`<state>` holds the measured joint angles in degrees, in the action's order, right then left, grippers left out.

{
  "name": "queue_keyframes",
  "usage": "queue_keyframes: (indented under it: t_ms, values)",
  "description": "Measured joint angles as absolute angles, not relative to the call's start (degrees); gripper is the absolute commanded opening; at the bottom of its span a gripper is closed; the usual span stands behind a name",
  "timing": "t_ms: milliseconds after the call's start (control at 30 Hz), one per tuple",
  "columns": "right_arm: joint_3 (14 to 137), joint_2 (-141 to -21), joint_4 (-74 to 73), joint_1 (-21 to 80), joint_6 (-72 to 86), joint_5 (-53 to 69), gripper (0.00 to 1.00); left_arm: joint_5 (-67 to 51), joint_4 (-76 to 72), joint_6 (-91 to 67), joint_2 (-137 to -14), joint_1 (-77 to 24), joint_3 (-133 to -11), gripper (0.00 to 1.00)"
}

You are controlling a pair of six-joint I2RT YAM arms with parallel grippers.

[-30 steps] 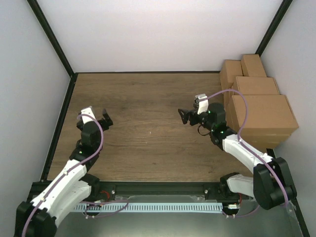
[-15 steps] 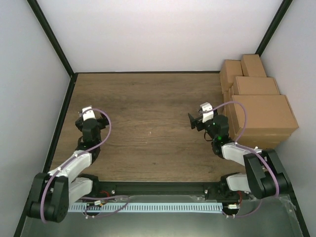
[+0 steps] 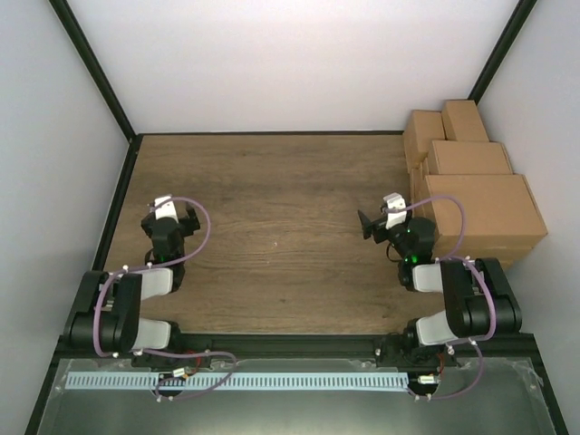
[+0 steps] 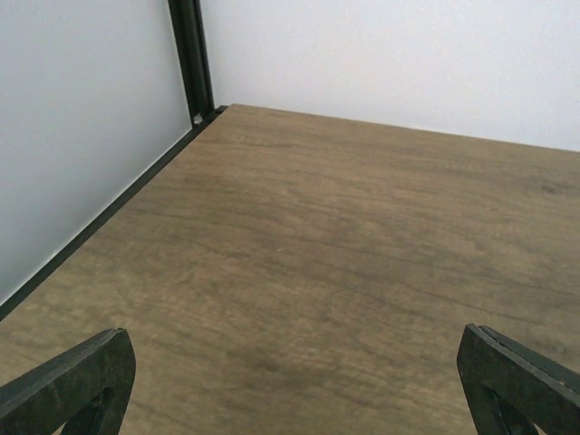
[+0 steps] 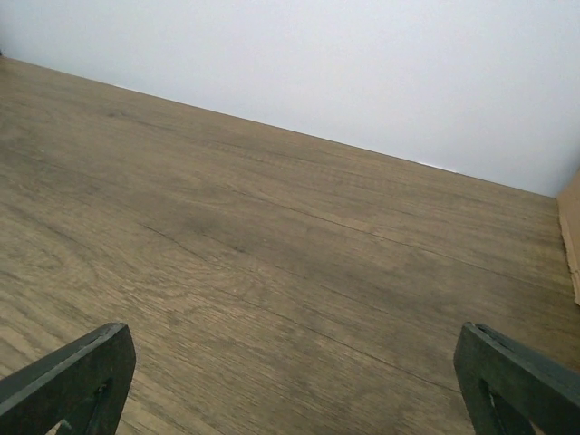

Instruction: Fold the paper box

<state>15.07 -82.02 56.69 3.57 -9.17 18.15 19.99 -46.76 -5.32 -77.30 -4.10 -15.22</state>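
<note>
The flat brown die-cut paper box is out of view in every frame. My left gripper (image 3: 178,220) is open and empty, low over the left part of the wooden table (image 3: 272,208). In the left wrist view (image 4: 294,390) its fingers (image 4: 82,376) stand wide apart with only bare wood between them. My right gripper (image 3: 372,224) is open and empty at the right, just left of the stacked cartons. In the right wrist view (image 5: 294,385) its fingers (image 5: 517,376) are also wide apart over bare wood.
Several finished brown cartons (image 3: 471,195) are stacked at the table's right edge, up to the back right corner. One carton's edge shows in the right wrist view (image 5: 573,236). White walls and black frame posts (image 4: 188,54) close the table on three sides.
Both arms have lowered their grippers. The right gripper has moved right toward the cartons, and the left gripper has hardly moved sideways. Both stay open and empty.
</note>
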Motion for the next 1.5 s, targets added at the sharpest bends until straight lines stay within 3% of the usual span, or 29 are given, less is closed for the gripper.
queue_keyframes:
  t_ms: [333, 600, 1500]
  values:
    - [15.79, -83.35, 57.17, 1.61, -8.21, 23.83, 1.00, 16.01, -47.86, -1.80, -81.78, -4.05, -20.49, 1.00]
    - [15.90, -85.91, 61.43, -3.90, -3.49, 26.41, 1.00, 13.13, -58.67, 0.71, -88.49, -2.83, -15.84, 1.00]
    - [14.81, -85.89, 64.95, -2.44, -2.98, 25.76, 1.00, 11.84, -62.94, 0.91, -88.64, -2.26, -15.84, 1.00]
